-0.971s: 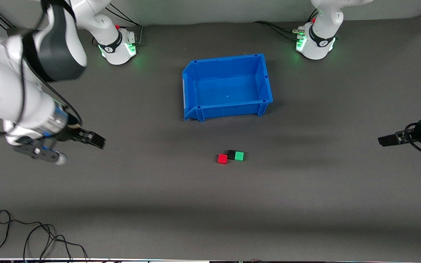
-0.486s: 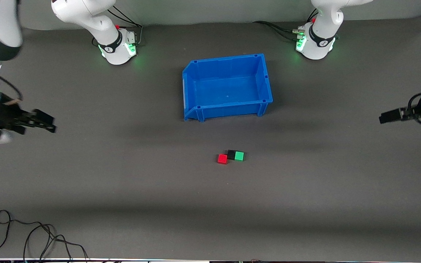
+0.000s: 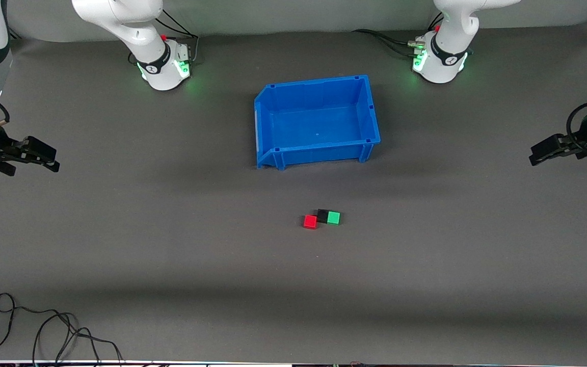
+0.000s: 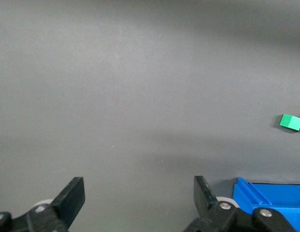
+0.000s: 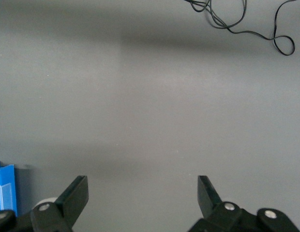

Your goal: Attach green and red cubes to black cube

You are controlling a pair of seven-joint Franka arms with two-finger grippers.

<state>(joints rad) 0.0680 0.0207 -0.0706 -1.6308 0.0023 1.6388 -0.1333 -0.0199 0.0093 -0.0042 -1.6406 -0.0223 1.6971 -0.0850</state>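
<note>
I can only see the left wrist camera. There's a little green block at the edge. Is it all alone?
Observer: No. In the front view the green cube touches a black cube.
Operator: Where's the red one?
Observer: The red cube sits against the black cube, toward the right arm's end of the table.
Operator: Is anyone holding them?
Observer: No. The right gripper is open over bare mat, away from the cubes; the left gripper is open too.
Operator: Anything in the blue bin?
Observer: The blue bin is empty.

No legible txt or labels anywhere.
</note>
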